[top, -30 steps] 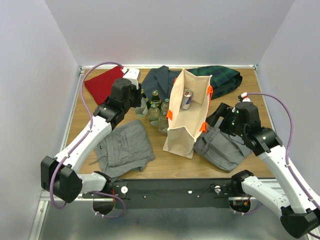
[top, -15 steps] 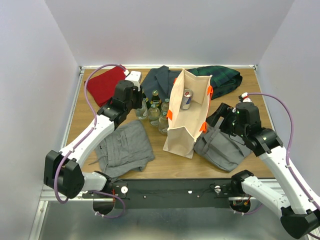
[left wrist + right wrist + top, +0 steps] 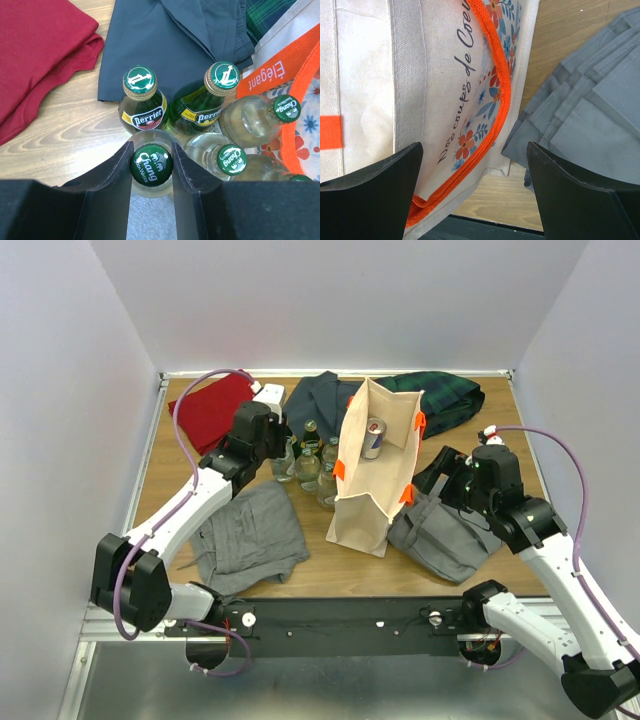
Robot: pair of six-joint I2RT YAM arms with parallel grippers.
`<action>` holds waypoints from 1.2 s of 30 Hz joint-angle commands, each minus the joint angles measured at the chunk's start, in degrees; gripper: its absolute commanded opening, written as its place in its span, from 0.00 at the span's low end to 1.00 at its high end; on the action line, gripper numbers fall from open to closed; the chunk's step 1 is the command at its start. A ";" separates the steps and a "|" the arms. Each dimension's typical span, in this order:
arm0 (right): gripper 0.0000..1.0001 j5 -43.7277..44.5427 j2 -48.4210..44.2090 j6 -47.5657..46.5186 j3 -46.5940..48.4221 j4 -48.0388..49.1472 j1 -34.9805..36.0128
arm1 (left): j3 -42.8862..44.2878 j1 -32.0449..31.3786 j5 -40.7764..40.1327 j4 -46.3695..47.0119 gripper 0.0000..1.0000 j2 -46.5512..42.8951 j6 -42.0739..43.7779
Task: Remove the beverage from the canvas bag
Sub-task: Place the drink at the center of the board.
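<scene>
Beverage can [image 3: 374, 437], silver and blue with a red patch, stands upright inside the canvas bag [image 3: 365, 505], low against its far wall, visible through the open top. Bag upright near table [image 3: 300, 575] centre, orange handles at its rim. Far left: red cloth [image 3: 210, 408] on the wood. Left gripper [image 3: 151, 150] sits well left of the bag and apart from the can, its jaws pressed onto the green cap of a clear Chang bottle [image 3: 151, 165]. Just beyond it two green Perrier bottles [image 3: 142, 107], caps on; more Chang bottles to their right, the nearest ones against the bag's side. Grey garment [image 3: 250, 535] lies crumpled near the front, left of the bag. Dark blue cloth [image 3: 315, 400] behind the bottles. Right gripper [image 3: 473, 147] hovers just right of the bag, jaws spread wide and holding nothing; between them the bag's printed side and orange handle. Can lies left of and beyond this gripper, inside the bag. Grey folded clothes [image 3: 445, 540] under and beside it.
</scene>
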 commanded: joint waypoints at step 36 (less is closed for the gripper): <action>0.93 1.96 -0.14 -0.10 -1.42 -0.58 0.15 | 0.31 0.18 0.83 11.45 0.00 7.38 -2.16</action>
